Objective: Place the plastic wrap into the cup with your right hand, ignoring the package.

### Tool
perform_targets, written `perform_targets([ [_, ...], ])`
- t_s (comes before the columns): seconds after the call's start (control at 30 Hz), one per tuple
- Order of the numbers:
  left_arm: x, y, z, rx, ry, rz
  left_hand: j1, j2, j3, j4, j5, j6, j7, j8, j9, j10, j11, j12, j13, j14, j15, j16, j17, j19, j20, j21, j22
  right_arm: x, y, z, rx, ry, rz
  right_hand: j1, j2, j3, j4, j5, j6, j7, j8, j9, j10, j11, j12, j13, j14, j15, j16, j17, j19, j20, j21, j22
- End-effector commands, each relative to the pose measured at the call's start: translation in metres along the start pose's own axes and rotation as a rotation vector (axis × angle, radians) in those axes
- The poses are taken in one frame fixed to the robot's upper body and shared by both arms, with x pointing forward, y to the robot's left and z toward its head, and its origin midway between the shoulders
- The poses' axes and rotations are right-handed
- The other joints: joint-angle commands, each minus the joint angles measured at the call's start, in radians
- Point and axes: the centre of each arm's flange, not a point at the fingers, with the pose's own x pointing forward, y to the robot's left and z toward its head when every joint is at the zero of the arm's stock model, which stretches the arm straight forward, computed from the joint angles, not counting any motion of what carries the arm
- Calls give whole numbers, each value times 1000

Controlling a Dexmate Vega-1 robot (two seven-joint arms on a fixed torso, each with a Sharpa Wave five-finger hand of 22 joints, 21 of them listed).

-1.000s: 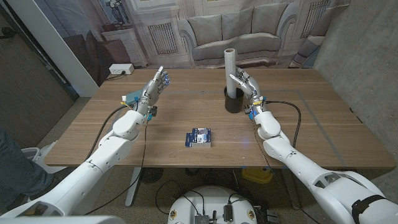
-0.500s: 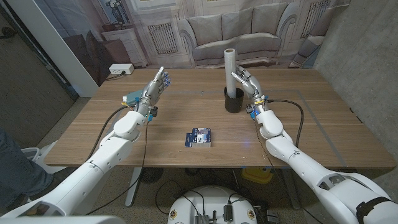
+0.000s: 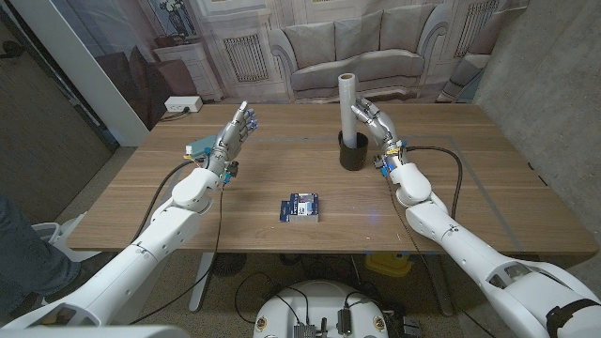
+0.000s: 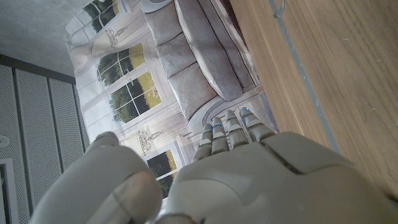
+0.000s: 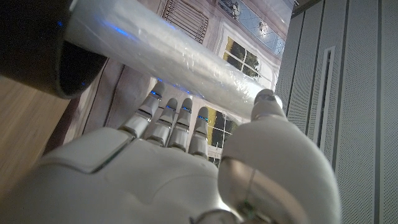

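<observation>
Since the plastic wrap (image 3: 347, 103) already stands upright in the black cup (image 3: 353, 151) toward the table's far edge, the step in hand is judged to be the release, best done by drawing the right hand (image 3: 375, 123) straight away so the roll is not tipped. That hand is raised just beside the roll, fingers apart and nothing gripped. The left hand (image 3: 236, 128) is held up near the far left, fingers spread and empty. The package (image 3: 301, 207) is left near the front edge.
</observation>
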Motion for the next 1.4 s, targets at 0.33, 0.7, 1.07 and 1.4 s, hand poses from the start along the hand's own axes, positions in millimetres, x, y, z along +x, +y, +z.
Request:
perform_targets([
  [0.33,4,7,-2,-6,-1,-8,4,7,-9,4,-2,3,-4,-2,4,0,2,-5,5,3,4,-1,4,-6,2,4,4,8,-9,18,-6,-5,48,-59,1,-21,30,10,-7,16,10,-9,-2,8,13,2,-1,10,7,3,3,1,-14,5],
  [0.7,9,11,-2,-7,-6,-19,4,8,-12,4,-2,3,-3,-2,4,-1,-5,-5,5,3,4,-1,4,-6,2,4,4,12,-15,30,-3,-2,66,-125,-2,-48,62,11,-8,25,13,-17,-3,16,18,2,0,17,10,3,8,2,-24,6],
  [1.07,10,12,-7,-16,-2,-22,5,8,-14,4,-2,2,-3,-2,4,-1,0,-5,5,3,4,-1,4,-7,2,4,4,21,-21,39,4,1,92,-161,-4,-64,79,12,-17,36,11,-23,-6,15,20,2,0,22,11,3,11,3,-31,6],
  [1.4,6,20,-5,-11,-6,-16,6,9,-17,4,-2,2,-3,-2,4,0,1,-5,5,2,6,-1,4,-7,2,4,4,25,-31,48,-3,8,98,-206,-6,-83,100,15,-37,57,7,-34,-17,24,20,1,-7,37,9,2,5,6,-45,6],
])
